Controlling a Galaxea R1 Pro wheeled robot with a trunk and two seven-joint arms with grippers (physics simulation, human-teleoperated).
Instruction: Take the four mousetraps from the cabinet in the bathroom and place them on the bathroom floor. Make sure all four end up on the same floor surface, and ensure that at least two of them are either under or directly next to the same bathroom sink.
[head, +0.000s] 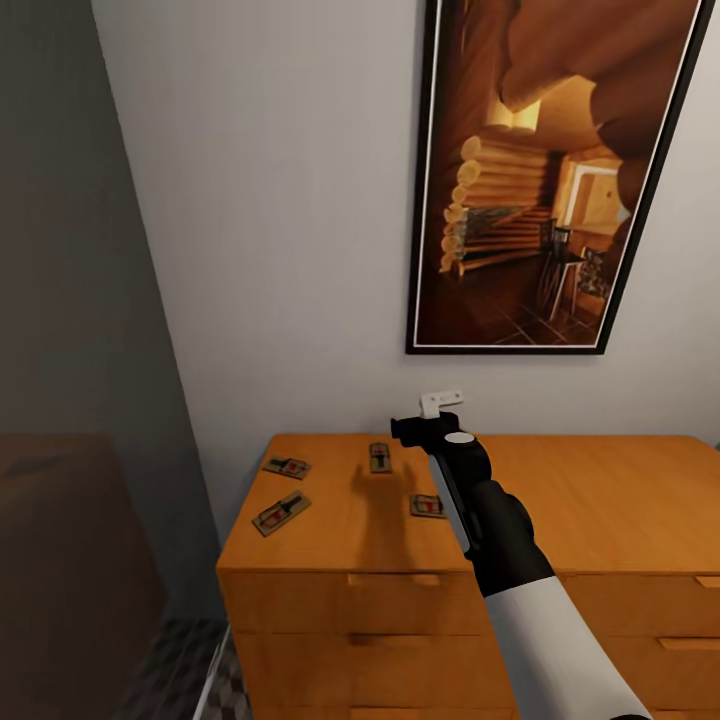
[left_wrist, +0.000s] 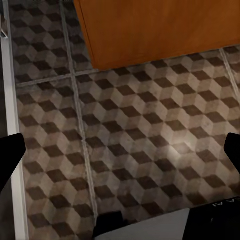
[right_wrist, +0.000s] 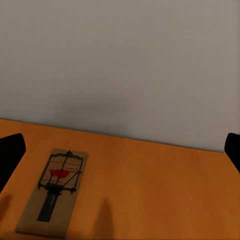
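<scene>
Found all four mousetraps lying flat on top of the cabinet (head: 610, 500), none lifted yet. Counted two toward the left edge of the cabinet top: the back-left mousetrap (head: 287, 466) near the back left corner, and the front-left mousetrap (head: 281, 513) nearer the front edge. Noted the rear mousetrap (head: 380, 457) closer to the back edge and the fourth mousetrap (head: 427, 506) about halfway between back and front edges, just beside the right arm.

Saw the right gripper (head: 440, 408) reaching over the cabinet top toward the wall (head: 280, 250), under a framed picture (head: 540, 170). Through the right wrist camera, showed the right gripper (right_wrist: 120, 152) spread wide and holding nothing, with one mousetrap (right_wrist: 52, 192) lying ahead of it and apart from both fingertips.

Through the left wrist camera, showed the left gripper (left_wrist: 120, 152) likewise spread wide and empty, pointed down at the bathroom floor (left_wrist: 150, 140) beside a lower corner of the cabinet (left_wrist: 160, 30).

Judged the task barely begun: nothing grasped, nothing on the tiles. Left to do: picking up each of the four, setting them all on the same floor, at least two under or right next to the sink.
</scene>
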